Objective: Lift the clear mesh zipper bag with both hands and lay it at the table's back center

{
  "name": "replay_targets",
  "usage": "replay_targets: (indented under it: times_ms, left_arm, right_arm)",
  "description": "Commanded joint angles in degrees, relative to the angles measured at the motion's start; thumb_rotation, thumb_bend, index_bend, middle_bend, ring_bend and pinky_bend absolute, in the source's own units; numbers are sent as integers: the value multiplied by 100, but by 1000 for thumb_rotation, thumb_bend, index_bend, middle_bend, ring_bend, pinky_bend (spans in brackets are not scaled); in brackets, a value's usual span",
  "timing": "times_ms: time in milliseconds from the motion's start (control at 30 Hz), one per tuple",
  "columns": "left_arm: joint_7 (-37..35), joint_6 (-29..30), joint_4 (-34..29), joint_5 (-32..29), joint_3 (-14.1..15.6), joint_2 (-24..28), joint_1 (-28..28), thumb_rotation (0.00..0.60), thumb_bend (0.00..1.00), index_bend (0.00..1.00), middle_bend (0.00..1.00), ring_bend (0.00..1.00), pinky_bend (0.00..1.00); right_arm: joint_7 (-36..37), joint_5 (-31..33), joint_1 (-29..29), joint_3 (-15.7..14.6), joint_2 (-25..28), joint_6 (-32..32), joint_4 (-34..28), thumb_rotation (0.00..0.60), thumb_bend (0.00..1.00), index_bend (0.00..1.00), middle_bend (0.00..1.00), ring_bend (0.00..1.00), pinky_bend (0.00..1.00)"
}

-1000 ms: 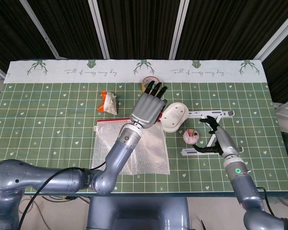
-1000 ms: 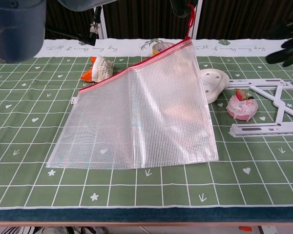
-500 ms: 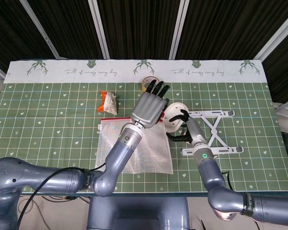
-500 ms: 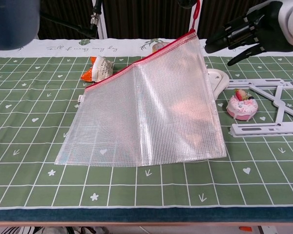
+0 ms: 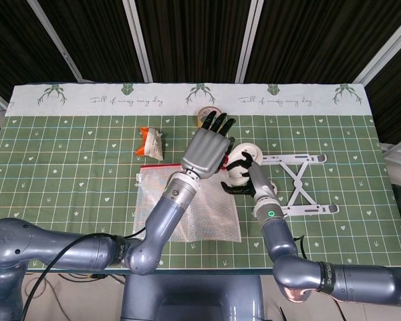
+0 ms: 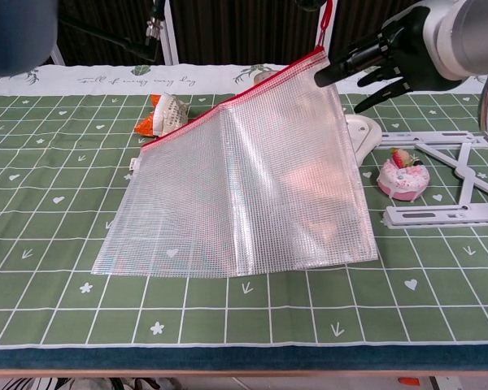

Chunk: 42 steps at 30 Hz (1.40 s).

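The clear mesh zipper bag (image 6: pixel 244 179) with a red zipper edge is tilted up, its front edge still on the green cloth. My left hand (image 5: pixel 207 150) holds its raised top right corner; in the chest view that hand is almost entirely above the frame. In the head view the bag (image 5: pixel 194 214) shows below my left forearm. My right hand (image 6: pixel 390 53) hangs just right of the raised corner with its dark fingers stretched toward the bag's edge and nothing in them. I cannot tell whether they touch it. The head view shows this hand (image 5: pixel 242 177) beside the left hand.
An orange and white snack packet (image 6: pixel 163 114) lies behind the bag's left end. A white oval object (image 6: pixel 359 138), a pink doughnut toy (image 6: pixel 403 175) and a white folding stand (image 6: pixel 455 183) sit to the right. A tape roll (image 5: pixel 206 114) lies at the back center.
My right hand has swung left from beside the folding stand to the bag's raised corner. The left hand has lifted the bag a little higher and shifted it slightly right.
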Motion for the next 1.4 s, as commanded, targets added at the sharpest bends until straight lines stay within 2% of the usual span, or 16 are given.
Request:
replay_targets:
  times_ms: [33, 233, 500, 1400]
  left_arm:
    - [-22, 16, -26, -10, 29, 28, -10, 600, 448, 578, 116, 0, 0]
    - [-66, 39, -74, -54, 86, 84, -30, 600, 448, 578, 116, 0, 0]
    - [-143, 46, -125, -63, 166, 159, -69, 600, 448, 578, 116, 0, 0]
    - [-373, 186, -273, -111, 333, 375, -169, 600, 448, 578, 115, 0, 0]
  right_arm:
    - [-26, 45, 79, 55, -102, 58, 84, 600, 385, 435, 23, 0, 206]
    - [-44, 105, 163, 146, -241, 145, 165, 600, 387, 442, 29, 0, 206]
    - [-67, 140, 222, 287, -370, 277, 264, 600, 407, 501, 46, 0, 206]
    - [-228, 286, 123, 597, -415, 404, 221, 600, 471, 560, 78, 0, 206]
